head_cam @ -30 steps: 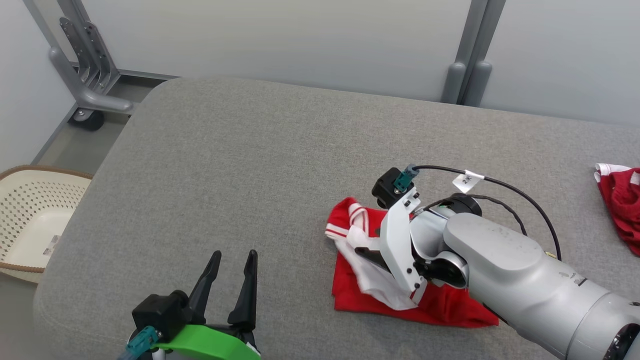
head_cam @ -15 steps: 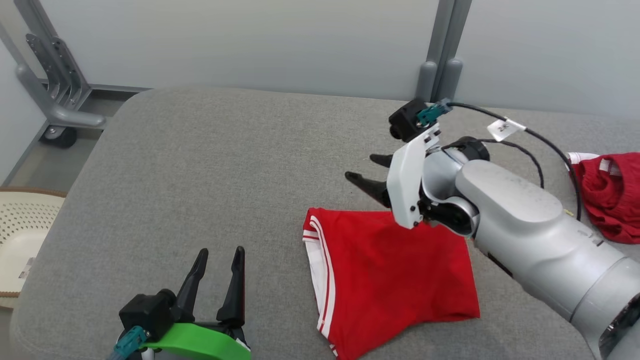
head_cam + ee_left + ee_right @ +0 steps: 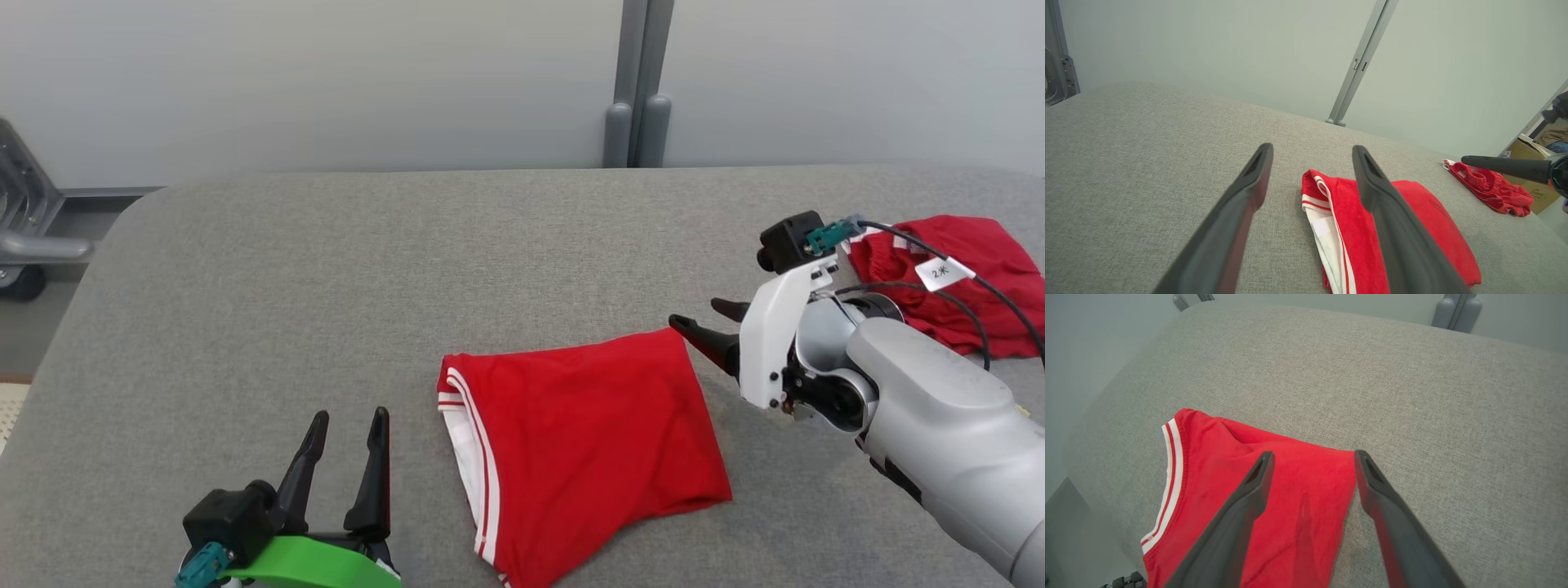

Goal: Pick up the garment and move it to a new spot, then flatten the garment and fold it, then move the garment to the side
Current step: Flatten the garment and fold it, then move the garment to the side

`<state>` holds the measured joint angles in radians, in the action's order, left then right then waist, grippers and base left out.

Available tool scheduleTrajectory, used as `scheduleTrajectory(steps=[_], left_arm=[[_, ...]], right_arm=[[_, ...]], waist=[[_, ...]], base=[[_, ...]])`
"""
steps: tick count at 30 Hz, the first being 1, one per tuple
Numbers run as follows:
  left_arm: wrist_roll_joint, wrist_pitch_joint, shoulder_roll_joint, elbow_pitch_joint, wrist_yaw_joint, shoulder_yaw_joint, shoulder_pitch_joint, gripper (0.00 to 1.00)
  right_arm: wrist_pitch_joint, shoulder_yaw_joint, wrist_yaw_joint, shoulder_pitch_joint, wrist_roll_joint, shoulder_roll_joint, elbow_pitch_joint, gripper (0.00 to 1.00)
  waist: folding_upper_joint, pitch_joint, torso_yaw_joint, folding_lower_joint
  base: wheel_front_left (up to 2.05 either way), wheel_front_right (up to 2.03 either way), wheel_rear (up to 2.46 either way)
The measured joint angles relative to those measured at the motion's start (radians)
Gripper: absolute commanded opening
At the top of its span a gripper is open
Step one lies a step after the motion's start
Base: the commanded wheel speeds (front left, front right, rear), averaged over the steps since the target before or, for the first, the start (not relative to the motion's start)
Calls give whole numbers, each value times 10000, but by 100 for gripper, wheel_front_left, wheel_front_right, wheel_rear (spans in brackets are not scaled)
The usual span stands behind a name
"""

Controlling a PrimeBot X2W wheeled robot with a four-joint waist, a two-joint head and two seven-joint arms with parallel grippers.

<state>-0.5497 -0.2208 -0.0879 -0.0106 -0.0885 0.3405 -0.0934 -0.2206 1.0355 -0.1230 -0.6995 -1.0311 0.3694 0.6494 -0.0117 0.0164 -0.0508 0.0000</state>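
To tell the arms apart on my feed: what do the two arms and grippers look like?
Left gripper: two long dark tapered fingers, black base, bright green bracket, teal connector. Right gripper: the same dark fingers on a white bracket, black camera with a teal plug, a black cable carrying a white tag, and a silver-grey forearm.

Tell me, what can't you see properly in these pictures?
- Garment: its near corner runs off the bottom edge of the head view. In the left wrist view, a finger of the left gripper covers part of it.
- Other garment: the right arm hides part of it in the head view.
- Tag: the writing is too small to read.
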Motion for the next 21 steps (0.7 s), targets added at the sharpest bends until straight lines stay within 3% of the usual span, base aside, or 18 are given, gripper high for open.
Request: scheduleTrajectory(steps=[10, 21], left_arm=[[94, 102, -12, -320, -12, 199, 5, 100], [194, 284, -13, -410, -12, 426, 188, 100]], right_arm=[[431, -77, -2, 999, -694, 167, -366, 100], [719, -224, -2, 1222, -936, 713, -322, 100]], waist=[[0, -316, 514, 0], [0, -1054, 323, 0]], base=[[0, 0, 0], [0, 0, 0]])
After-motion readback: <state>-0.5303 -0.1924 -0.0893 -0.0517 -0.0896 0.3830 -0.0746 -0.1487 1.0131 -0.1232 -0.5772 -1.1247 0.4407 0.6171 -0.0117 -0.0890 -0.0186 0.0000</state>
